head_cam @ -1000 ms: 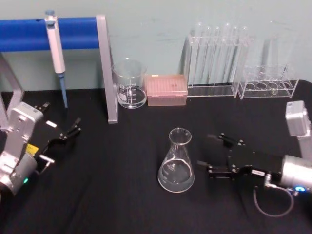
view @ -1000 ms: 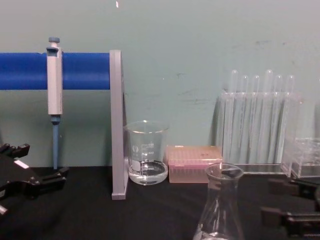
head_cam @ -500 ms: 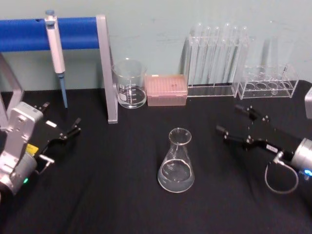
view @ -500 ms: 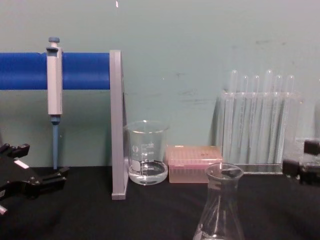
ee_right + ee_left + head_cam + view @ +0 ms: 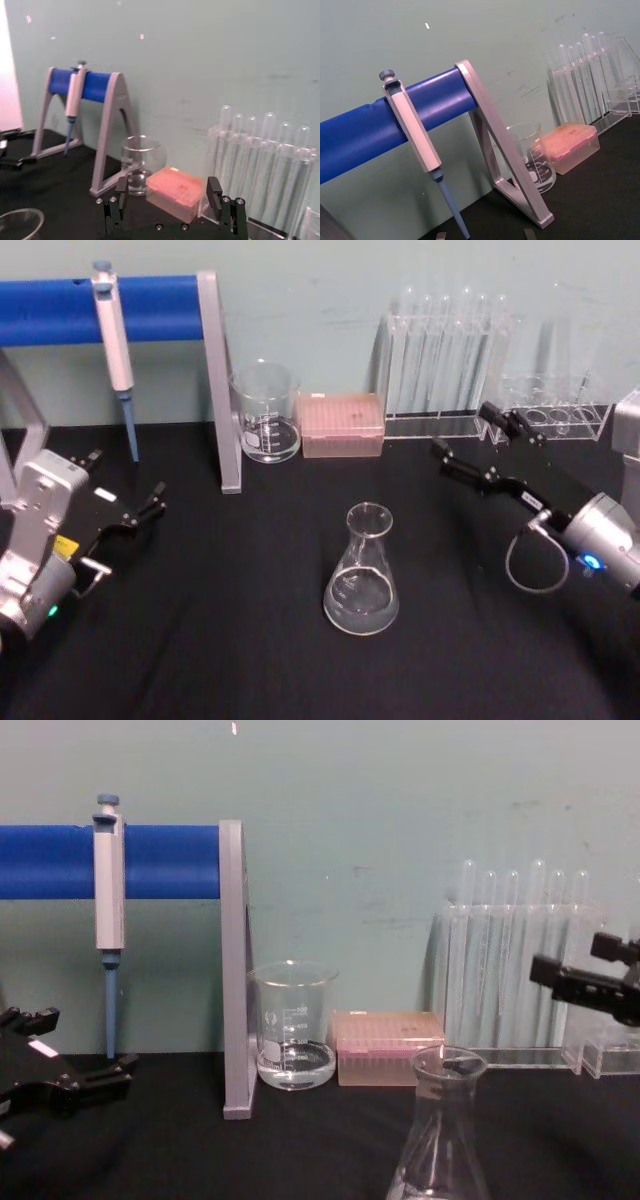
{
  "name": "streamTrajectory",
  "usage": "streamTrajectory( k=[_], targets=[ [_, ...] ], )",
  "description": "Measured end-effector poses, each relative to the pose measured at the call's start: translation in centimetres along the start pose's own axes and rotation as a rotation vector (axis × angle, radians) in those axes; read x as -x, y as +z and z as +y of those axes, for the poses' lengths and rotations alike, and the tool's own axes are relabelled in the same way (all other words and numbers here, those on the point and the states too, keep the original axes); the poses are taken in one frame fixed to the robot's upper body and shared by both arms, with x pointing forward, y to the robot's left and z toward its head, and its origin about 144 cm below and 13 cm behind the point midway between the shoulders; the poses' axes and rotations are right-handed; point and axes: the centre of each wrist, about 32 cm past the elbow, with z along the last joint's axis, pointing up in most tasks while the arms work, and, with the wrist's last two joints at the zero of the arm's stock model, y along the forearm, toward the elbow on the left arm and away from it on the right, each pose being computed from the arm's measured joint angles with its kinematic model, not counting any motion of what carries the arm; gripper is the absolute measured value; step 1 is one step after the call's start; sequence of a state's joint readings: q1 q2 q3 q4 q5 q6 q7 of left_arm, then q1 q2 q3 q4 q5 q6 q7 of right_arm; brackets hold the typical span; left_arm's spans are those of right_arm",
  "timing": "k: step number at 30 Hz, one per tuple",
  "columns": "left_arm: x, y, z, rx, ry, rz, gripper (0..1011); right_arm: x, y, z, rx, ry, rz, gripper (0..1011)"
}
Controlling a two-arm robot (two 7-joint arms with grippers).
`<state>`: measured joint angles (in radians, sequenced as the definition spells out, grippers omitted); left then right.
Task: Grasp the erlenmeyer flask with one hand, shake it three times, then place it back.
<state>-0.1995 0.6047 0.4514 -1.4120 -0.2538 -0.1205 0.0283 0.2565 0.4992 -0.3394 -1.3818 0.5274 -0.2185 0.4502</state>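
The erlenmeyer flask (image 5: 362,570) stands upright on the black table's middle, with a little clear liquid in its base. It rises at the bottom of the chest view (image 5: 440,1140), and its rim shows in the right wrist view (image 5: 17,220). My right gripper (image 5: 463,430) is open and empty. It hangs raised to the right of and behind the flask, well apart from it, in front of the test tube rack (image 5: 570,955) (image 5: 167,192). My left gripper (image 5: 125,480) rests open at the table's left, far from the flask (image 5: 70,1045).
A glass beaker (image 5: 266,420) and a pink tip box (image 5: 342,425) stand at the back centre. A test tube rack (image 5: 445,360) and a second clear rack (image 5: 552,410) are at back right. A pipette (image 5: 115,330) hangs on the blue stand (image 5: 215,380) at back left.
My right gripper has drawn away from the flask, rising and swinging back toward the racks, still open. The flask and the left arm have not moved.
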Motion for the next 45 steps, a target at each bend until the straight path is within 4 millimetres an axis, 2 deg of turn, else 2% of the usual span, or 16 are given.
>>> streamTrajectory(
  k=[10, 20, 45],
  targets=[
    [0.0, 0.0, 0.0, 0.0, 0.0, 0.0, 1001, 1.6, -1.7, 0.3, 0.063, -0.179, 0.042, 1003],
    [0.0, 0.0, 0.0, 0.0, 0.0, 0.0, 1001, 1.8, -3.1, 0.4, 0.167, -0.198, 0.084, 1003],
    [0.0, 0.0, 0.0, 0.0, 0.0, 0.0, 1001, 1.6, -3.3, 0.4, 0.192, -0.186, 0.097, 1003]
  ],
)
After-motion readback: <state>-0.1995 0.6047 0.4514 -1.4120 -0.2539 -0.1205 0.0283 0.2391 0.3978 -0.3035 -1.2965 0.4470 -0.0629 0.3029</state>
